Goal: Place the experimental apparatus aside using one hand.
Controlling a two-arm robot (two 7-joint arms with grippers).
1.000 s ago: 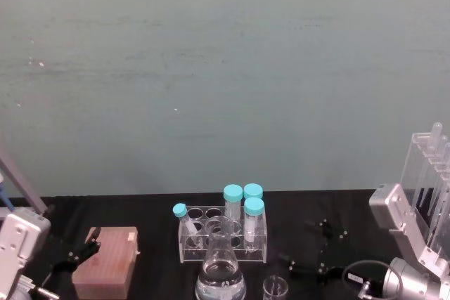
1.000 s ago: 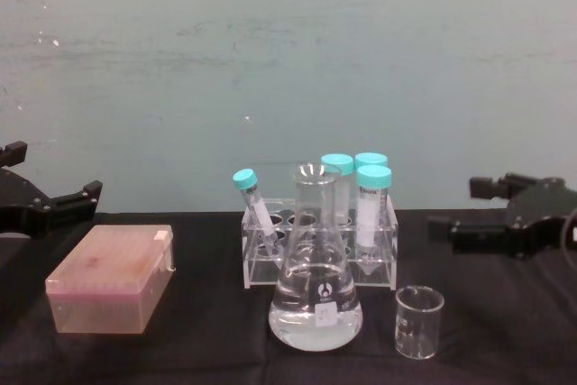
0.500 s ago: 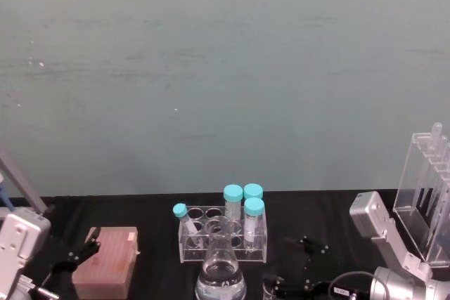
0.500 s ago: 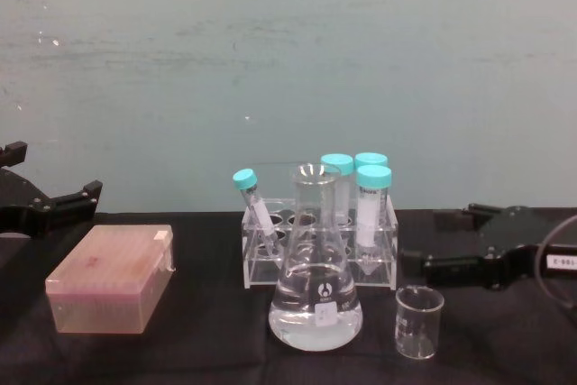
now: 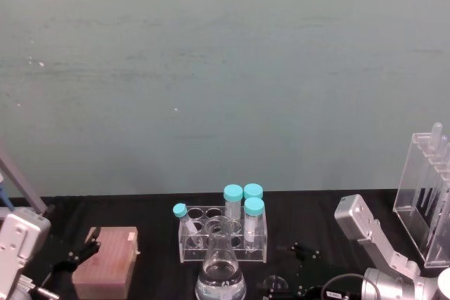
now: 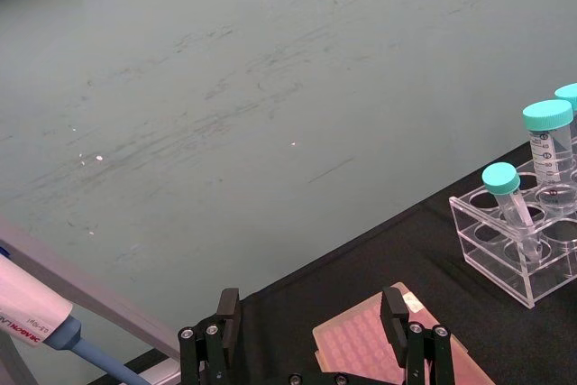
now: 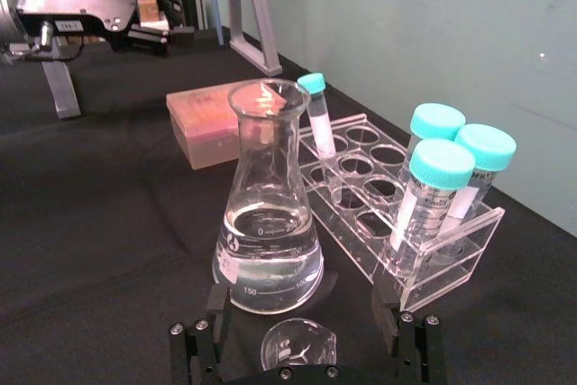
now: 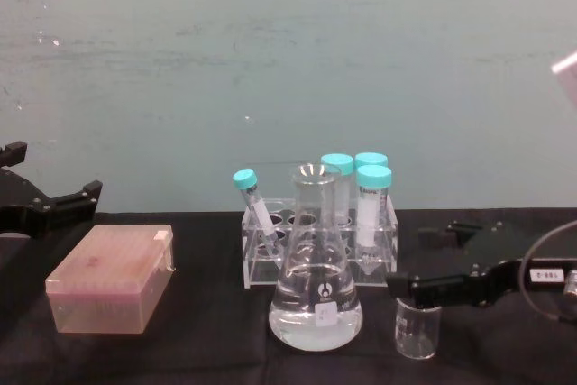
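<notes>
So the little glass beaker (image 8: 416,331) is sitting on the black table (image 8: 180,353) near the front, just to the right of the big flask (image 8: 315,288) with clear liquid in it, and as far as I can tell it's not lifted yet. The right gripper (image 8: 412,263) is down at rim height with its fingers spread wide, one on each side of the beaker. In the right wrist view the rim sits in the gap and nothing looks to be touching the glass.

What I'd worry about: the fingertips point straight at the flask, which is really close. If the arm pushes in any further, a fingertip could nudge the flask and slosh or tip it. It also looks like a grab high up on smooth glass, so my guess is the beaker could slip or swing out on the lift. The tube rack (image 8: 320,254) is just behind, so drifting back could clip it. The tall clear stand (image 5: 425,201) is well off to the right. The left gripper (image 6: 311,311) is parked far left by the pink box (image 8: 113,281), fingers spread, holding nothing
</notes>
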